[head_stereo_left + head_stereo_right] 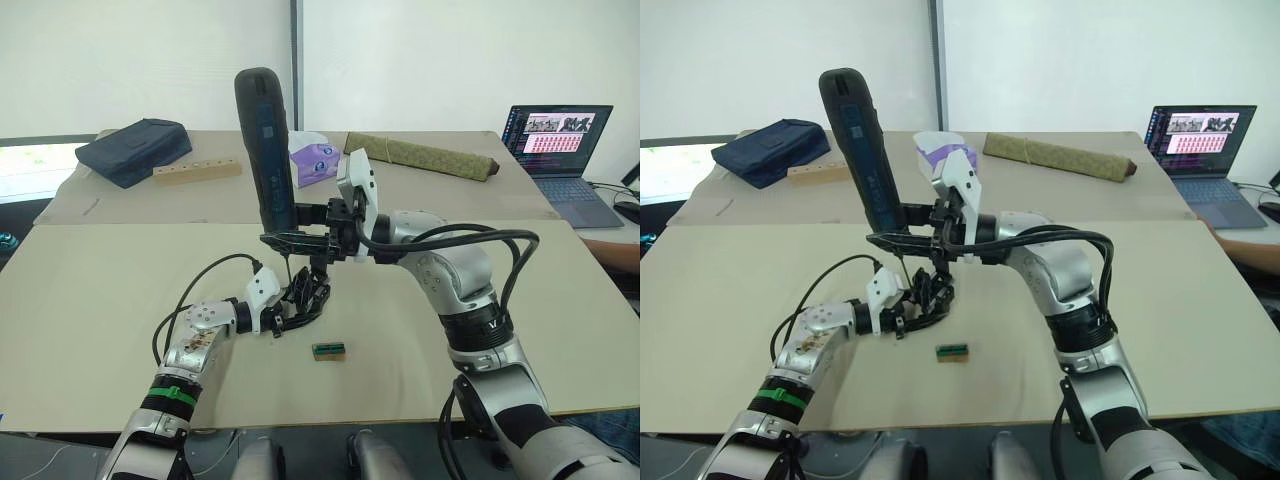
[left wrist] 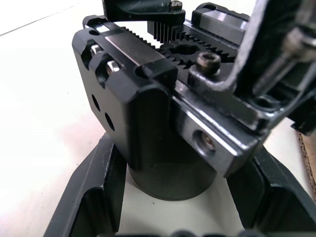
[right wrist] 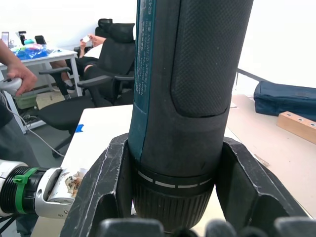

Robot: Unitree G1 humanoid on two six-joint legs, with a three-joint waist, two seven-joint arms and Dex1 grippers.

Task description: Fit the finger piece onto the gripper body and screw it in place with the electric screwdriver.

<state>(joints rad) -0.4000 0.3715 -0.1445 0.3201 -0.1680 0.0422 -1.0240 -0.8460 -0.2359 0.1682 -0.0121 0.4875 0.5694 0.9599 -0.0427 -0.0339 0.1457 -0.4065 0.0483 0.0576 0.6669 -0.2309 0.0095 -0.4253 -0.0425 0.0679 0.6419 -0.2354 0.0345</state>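
The electric screwdriver (image 1: 264,140) stands nearly upright above the table's middle, rounded end up and tilted slightly left. My right gripper (image 1: 290,238) is shut on its lower collar, and in the right wrist view both fingers (image 3: 106,192) clamp the barrel (image 3: 182,123). Its thin bit points down at the gripper body (image 1: 306,292), which rests on the table. My left gripper (image 1: 292,310) is shut on that body, its fingers (image 2: 86,197) flanking the round base (image 2: 170,180). Screws and rack teeth (image 2: 165,27) show on top. I cannot pick out the finger piece as separate from the body.
A small green-and-brown block (image 1: 328,350) lies just in front of the gripper body. At the back are a navy bag (image 1: 133,150), a wooden block (image 1: 197,170), a tissue pack (image 1: 315,160), an olive rolled bundle (image 1: 420,155) and a laptop (image 1: 560,140). People (image 3: 15,74) are beyond the table.
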